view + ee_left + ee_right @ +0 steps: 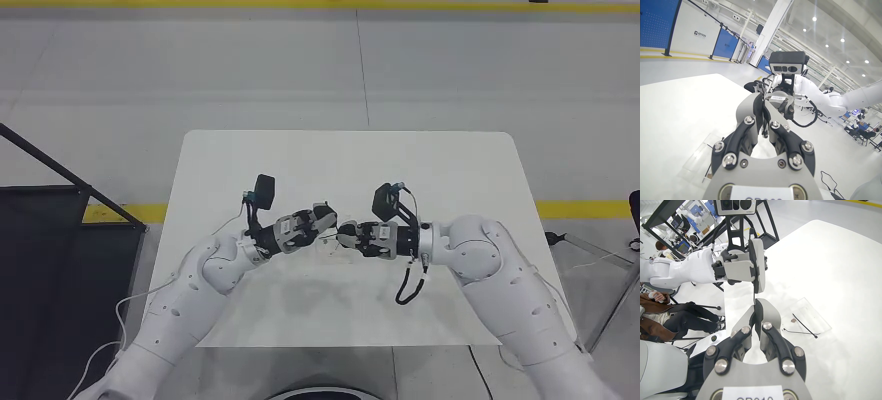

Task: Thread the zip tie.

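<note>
top view: the two arms come in from either side and meet over the middle of the white table. the left gripper and the right gripper point at each other, tips just beside one another and raised above the tabletop.

left wrist view: the left gripper's two fingers are pressed together, their black pads meeting with no gap between them. the right gripper sits directly beyond them, facing this way, its tips hidden behind the left one's fingers. below on the table lies a clear tray, flat and near the table's middle.

right wrist view: the right gripper's fingers are closed too, and a thin black zip tie runs straight out from between their tips into the bottom of the left gripper's pads. each gripper is clamped on one end of it, so the short stretch of strap bridges the small gap between them, in the air above the table. which end is the head cannot be told. the tray lies on the table below and to one side of the grippers, well apart from them. inside it are two loose ties, lying flat, their ends crossing or touching near one corner, and a small brown scrap just beside them.
</note>
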